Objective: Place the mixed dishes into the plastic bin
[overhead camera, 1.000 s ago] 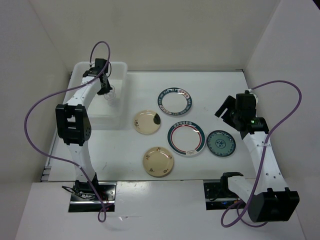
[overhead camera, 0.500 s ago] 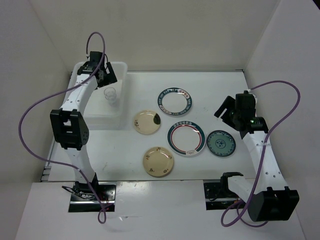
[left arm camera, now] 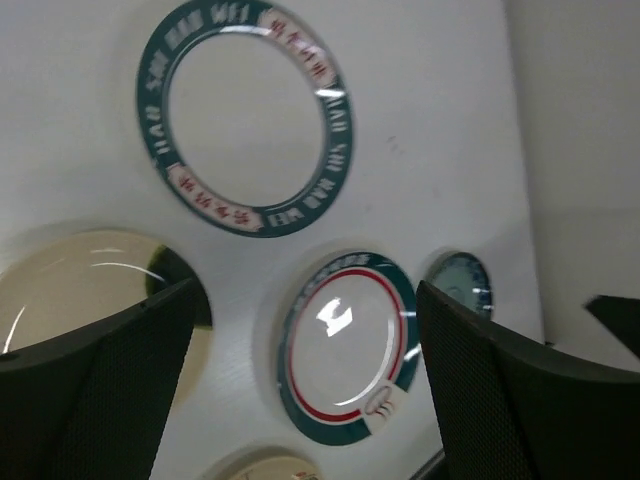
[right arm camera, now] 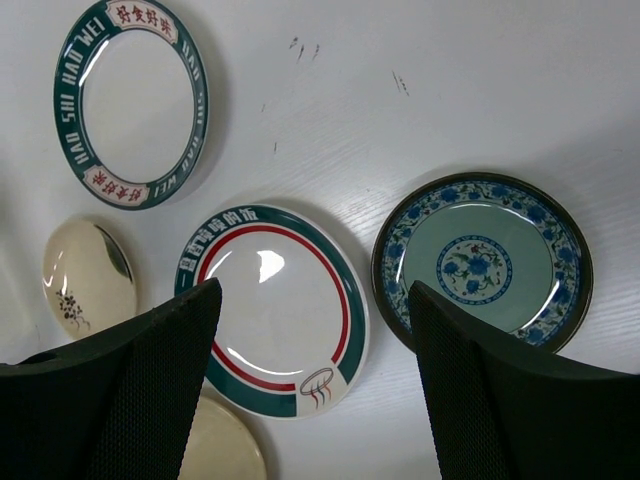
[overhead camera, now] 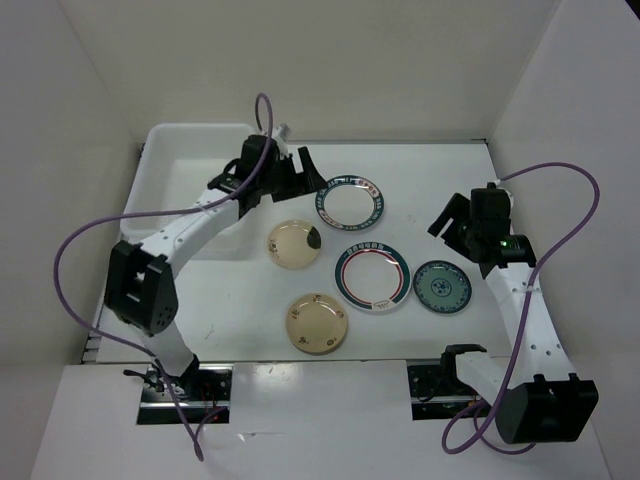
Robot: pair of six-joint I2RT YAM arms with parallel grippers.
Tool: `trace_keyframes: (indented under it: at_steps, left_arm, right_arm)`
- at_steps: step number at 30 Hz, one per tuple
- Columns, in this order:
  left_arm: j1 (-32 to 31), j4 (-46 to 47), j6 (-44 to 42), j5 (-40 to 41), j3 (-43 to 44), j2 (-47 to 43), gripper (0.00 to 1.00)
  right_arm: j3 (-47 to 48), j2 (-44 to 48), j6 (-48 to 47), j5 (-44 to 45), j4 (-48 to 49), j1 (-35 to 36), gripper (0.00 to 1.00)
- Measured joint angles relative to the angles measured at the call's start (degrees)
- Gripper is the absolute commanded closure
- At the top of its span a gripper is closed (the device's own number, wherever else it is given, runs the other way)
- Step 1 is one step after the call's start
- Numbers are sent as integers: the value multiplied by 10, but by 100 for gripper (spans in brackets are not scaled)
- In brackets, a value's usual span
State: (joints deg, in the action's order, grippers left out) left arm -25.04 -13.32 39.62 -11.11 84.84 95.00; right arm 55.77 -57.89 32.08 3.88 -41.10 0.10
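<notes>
Five mixed dishes lie on the white table: a green-rimmed white plate, a red-ringed plate, a teal patterned plate, a cream plate with a dark patch and a second cream plate. The plastic bin stands at the back left. My left gripper hovers open between the bin and the green-rimmed plate, holding nothing. My right gripper hangs open above the red-ringed and teal plates, empty.
White walls close in the table on the left, back and right. The left arm stretches across the bin's right half and hides part of its inside. Purple cables loop beside both arms.
My left gripper opened and let go of a clear glass inside the bin, then rose and swung right, out over the plates. The right arm has stayed still.
</notes>
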Motion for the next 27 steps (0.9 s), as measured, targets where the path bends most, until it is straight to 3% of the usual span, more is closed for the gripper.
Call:
trace_keyframes:
  at_steps: [6, 16, 27]
  left_arm:
    - [3, 40, 32, 5, -7, 128, 8]
    - [5, 87, 38, 8, 174, 296, 16]
    - [7, 45, 25, 74, 185, 340, 22]
  right_arm:
    - [0, 9, -1, 0, 0, 0, 19]
    - [0, 6, -2, -3, 0, 0, 19]
    - [0, 0, -5, -7, 0, 0, 19]
